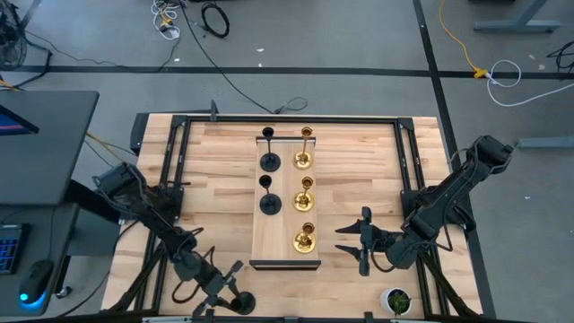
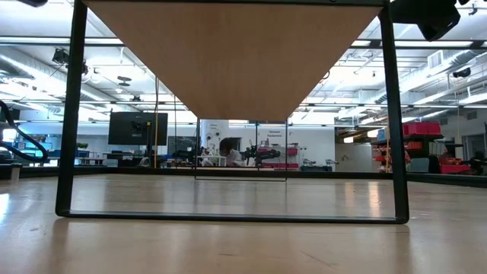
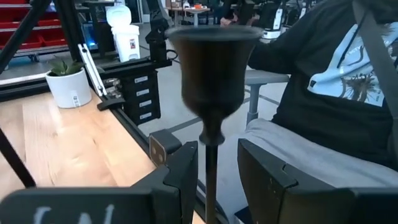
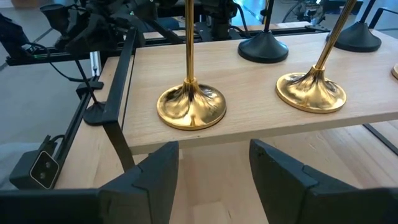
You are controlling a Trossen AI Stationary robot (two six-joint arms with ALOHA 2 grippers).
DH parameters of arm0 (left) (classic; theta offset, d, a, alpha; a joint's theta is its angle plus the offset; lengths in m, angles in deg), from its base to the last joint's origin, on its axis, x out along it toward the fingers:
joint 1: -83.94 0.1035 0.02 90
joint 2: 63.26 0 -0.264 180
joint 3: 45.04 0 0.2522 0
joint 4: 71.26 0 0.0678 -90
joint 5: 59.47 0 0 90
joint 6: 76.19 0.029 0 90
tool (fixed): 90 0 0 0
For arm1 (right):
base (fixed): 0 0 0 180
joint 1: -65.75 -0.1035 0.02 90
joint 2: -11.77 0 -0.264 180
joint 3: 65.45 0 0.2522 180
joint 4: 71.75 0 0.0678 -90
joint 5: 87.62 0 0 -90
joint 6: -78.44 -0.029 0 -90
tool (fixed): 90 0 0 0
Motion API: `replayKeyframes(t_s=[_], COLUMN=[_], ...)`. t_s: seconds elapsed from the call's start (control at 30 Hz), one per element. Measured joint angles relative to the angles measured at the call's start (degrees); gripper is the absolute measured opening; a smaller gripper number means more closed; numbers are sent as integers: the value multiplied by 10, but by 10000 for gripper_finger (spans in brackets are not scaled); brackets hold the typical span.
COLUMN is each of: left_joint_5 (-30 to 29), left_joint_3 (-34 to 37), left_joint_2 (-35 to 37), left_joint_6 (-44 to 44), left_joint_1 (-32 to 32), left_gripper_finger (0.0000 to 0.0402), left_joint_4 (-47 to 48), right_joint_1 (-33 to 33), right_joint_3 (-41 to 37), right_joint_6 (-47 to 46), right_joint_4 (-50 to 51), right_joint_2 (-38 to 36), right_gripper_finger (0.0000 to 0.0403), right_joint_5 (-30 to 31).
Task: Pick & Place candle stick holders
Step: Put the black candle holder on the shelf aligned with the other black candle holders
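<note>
Five candle stick holders stand by their round bases on a raised wooden board [image 1: 285,229]: two black [image 1: 268,161] [image 1: 268,205] and three gold [image 1: 305,160] [image 1: 305,199] [image 1: 305,240]. A third black candlestick [image 1: 240,302] stands on the table at the near left edge. My left gripper [image 1: 222,289] is open, with its fingers on either side of this candlestick's thin stem [image 3: 210,180], below the cup [image 3: 211,62]. My right gripper [image 1: 362,240] is open and empty, right of the board, facing the nearest gold candlestick [image 4: 189,106].
A small green plant in a white pot [image 1: 395,301] stands at the near right corner and also shows in the left wrist view [image 3: 67,84]. The board rests on a black frame [image 2: 228,217]. A seated person [image 3: 323,81] is just beyond the table's near edge.
</note>
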Motion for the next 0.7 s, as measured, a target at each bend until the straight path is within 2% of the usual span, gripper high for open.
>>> replayKeyframes(t_s=[0.7], left_joint_5=[-2], left_joint_3=[-1], left_joint_2=[0], left_joint_6=[-8], left_joint_1=[2], left_gripper_finger=[115], left_joint_4=[-1], right_joint_1=[0], right_joint_3=[0], right_joint_6=[2], right_joint_4=[0], right_joint_2=[0], right_gripper_finger=[196], right_joint_5=[0])
